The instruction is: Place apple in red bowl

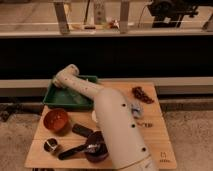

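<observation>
The red bowl (pixel 56 120) is orange-red and sits on the left of the wooden table (pixel 155 135); I see nothing in it. The apple is not in view. My white arm (pixel 112 125) reaches from the bottom of the view up and left to the green tray (pixel 80 101). My gripper (pixel 59 84) is at the arm's far end, over the tray's back left corner, well behind the red bowl. The arm hides part of the tray's inside.
A dark maroon bowl (pixel 95 146) with a black-handled utensil (pixel 70 152) sits at the front. A small metal cup (pixel 51 145) and a black block (pixel 82 130) lie near the red bowl. A reddish-brown item (pixel 141 94) and a pale blue item (pixel 135 108) lie at right.
</observation>
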Available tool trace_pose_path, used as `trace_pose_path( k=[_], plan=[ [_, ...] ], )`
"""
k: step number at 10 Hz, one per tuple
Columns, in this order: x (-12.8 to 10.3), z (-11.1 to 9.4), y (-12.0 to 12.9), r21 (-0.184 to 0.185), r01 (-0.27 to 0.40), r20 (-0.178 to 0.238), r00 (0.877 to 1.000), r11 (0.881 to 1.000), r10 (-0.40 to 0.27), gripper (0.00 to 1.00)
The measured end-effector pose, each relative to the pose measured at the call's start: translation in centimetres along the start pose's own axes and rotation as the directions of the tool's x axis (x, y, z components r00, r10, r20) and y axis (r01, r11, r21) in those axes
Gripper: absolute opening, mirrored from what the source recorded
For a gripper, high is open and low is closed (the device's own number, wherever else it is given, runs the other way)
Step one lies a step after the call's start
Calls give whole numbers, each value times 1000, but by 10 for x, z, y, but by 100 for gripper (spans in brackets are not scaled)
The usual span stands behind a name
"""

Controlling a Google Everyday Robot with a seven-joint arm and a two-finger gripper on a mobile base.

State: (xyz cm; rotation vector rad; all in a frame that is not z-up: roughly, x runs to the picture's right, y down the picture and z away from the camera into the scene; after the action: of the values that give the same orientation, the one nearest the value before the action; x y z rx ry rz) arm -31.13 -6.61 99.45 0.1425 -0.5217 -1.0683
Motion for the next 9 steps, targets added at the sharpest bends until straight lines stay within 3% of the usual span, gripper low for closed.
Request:
trace_pose_path(
  k=[2, 3, 4, 6, 9],
  plan=[
    [5, -34, -5, 7, -71, 61, 996, 997, 70, 0],
    [3, -59, -8, -6, -102, 124, 987, 995, 102, 0],
    [-1, -74, -9, -17, -120, 202, 972, 993, 121, 0],
    [-21, -104, -6, -39, -133, 362, 922, 990, 138, 0],
    [-59, -146, -7, -40, -138, 476, 868, 990, 140, 0]
  ],
)
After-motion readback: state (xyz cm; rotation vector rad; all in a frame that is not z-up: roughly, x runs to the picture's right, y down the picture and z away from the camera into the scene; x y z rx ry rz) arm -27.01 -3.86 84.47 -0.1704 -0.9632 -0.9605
